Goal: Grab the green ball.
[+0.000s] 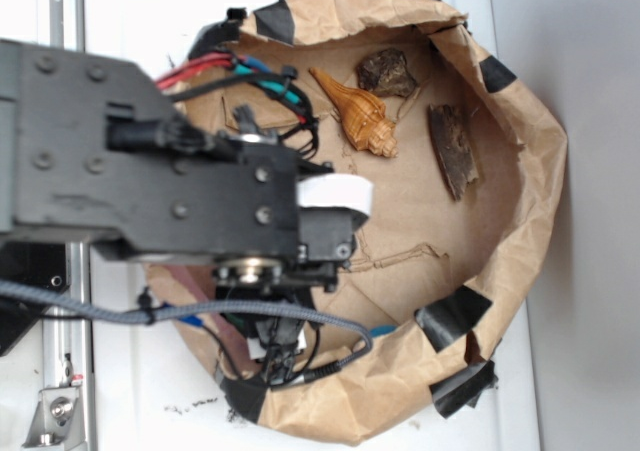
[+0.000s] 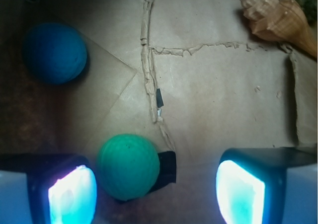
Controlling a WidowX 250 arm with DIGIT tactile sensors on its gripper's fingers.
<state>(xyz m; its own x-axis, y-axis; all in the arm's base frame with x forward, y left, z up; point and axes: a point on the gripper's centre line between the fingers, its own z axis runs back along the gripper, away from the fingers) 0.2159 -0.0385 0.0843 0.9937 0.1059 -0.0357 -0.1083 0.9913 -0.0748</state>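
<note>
Offset noted: my tool (image 2: 156, 189) hangs released over the paper-lined basin (image 1: 520, 151), and the green ball (image 2: 128, 167) lies on the paper below its pads, nearer the left pad (image 2: 69, 194), well apart from the right.

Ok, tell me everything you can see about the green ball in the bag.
The green ball is a small mint-green sphere with a matte, finely textured surface, seen only in the wrist view. It rests on the brown paper floor, beside a small black tab, close to the left finger of the open gripper. Whether they touch is unclear.
</note>
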